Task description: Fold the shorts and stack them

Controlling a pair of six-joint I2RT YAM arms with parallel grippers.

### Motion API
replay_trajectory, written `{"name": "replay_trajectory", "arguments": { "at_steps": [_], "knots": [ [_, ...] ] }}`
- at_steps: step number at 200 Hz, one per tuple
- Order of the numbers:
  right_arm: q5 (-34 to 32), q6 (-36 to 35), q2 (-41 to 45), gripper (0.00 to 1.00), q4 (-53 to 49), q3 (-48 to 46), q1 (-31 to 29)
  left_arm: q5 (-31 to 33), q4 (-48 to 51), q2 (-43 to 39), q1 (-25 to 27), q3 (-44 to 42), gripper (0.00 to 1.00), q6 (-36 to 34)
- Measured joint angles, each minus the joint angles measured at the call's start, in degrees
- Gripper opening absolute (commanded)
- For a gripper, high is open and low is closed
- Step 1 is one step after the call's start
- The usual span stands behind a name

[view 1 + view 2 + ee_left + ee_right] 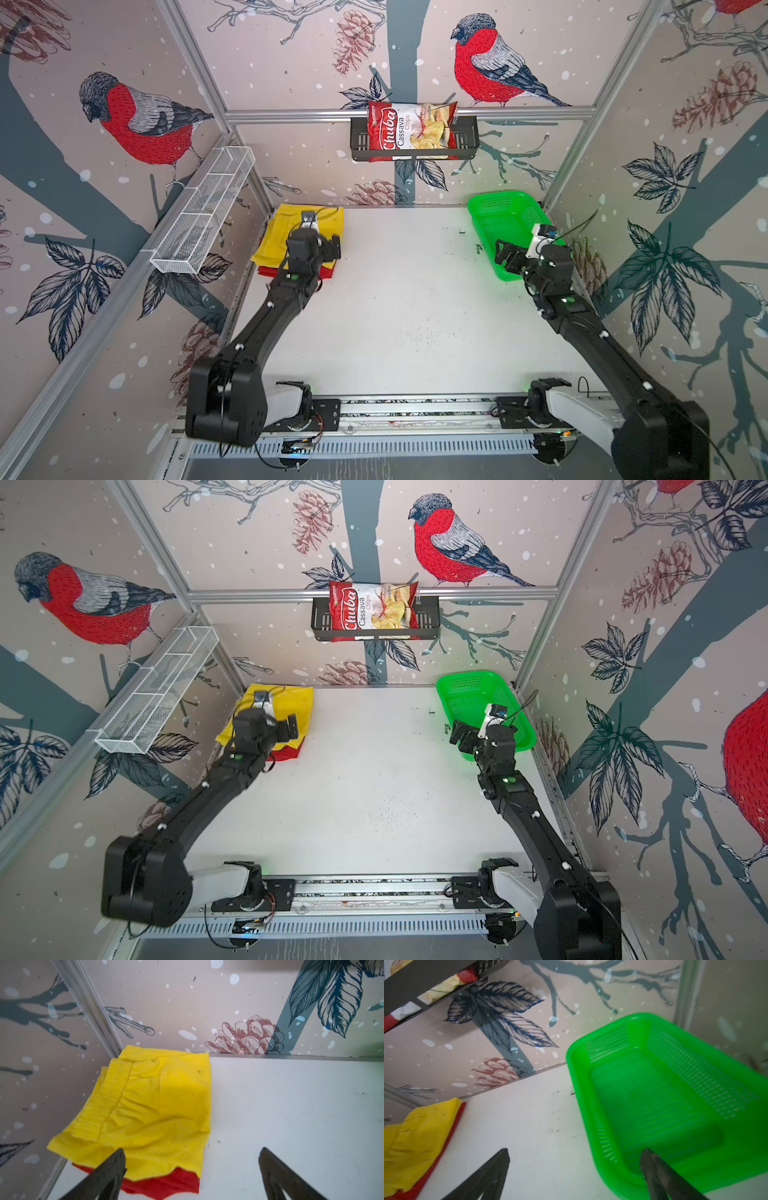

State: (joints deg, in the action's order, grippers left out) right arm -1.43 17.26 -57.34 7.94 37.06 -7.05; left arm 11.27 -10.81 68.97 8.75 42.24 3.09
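Observation:
The yellow shorts [279, 232] [300, 699] [155, 1105] lie folded on top of the red shorts [329, 271] [291, 752] [166, 1185] in the table's far left corner. A strip of red shows along the stack's near edge. My left gripper [330, 248] [290, 728] [192, 1153] hovers open over that near edge, one finger above the yellow cloth and one above bare table, holding nothing. My right gripper [506, 252] [460, 737] [574, 1153] is open and empty over the near rim of the green basket [490, 216] [577, 1084]. The right wrist view also catches the yellow shorts [415, 1142].
The white table [415, 299] lies between the two arms. A Chuba chips bag [411, 131] sits in a black shelf on the back wall. A white wire basket [203, 212] hangs on the left wall. Walls close in the far and side edges.

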Motion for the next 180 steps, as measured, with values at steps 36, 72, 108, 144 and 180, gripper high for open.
{"name": "replay_trajectory", "arguments": {
  "at_steps": [36, 72, 108, 144, 180],
  "knots": [
    [-2.80, -7.37, 5.42, 1.00, 8.31, -10.49, 5.68, 2.08, -21.99, -6.54, 0.00, -19.93, 0.98, -0.61],
    [-2.93, -12.26, 7.61, 1.00, 17.75, -21.57, 8.04, 4.17, -38.36, -2.64, 0.00, -30.01, 0.98, -0.81],
    [-1.25, -14.27, 4.87, 1.00, 29.00, -28.85, 9.38, 5.62, -48.72, 0.61, -0.02, -32.11, 0.98, -1.62],
    [1.05, -14.05, -3.74, 1.00, 41.20, -32.48, 9.68, 6.51, -51.89, 2.54, -1.09, -30.05, 0.98, -2.01],
    [3.45, -13.86, -12.41, 1.00, 51.60, -31.39, 9.68, 5.29, -51.95, 1.20, -1.42, -31.23, 0.98, -1.90]
  ]
}}
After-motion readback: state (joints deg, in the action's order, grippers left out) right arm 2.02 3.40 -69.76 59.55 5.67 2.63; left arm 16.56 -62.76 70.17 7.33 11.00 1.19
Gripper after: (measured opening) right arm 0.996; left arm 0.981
